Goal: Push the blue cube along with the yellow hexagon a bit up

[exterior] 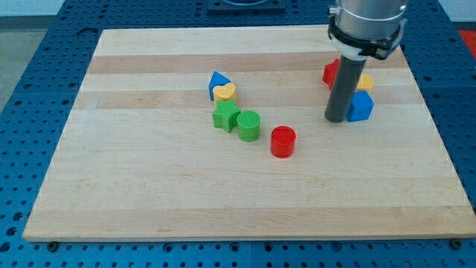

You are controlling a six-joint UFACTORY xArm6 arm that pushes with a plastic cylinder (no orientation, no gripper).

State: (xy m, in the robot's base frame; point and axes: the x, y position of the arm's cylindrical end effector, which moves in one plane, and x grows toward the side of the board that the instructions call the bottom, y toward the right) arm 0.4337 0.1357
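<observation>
The blue cube (361,106) sits at the view's right on the wooden board (149,193). The yellow hexagon (365,81) lies just above it, touching or nearly touching, partly hidden by the rod. My tip (336,119) rests on the board right at the blue cube's left side, level with its lower part. A red block (330,73) stands to the left of the yellow hexagon, partly hidden behind the rod; its shape is unclear.
A blue triangle (217,80) and a yellow heart (225,92) sit together left of centre. Below them are a green star (224,116), a green cylinder (249,125) and a red cylinder (282,141). The board's right edge (431,126) is close to the blue cube.
</observation>
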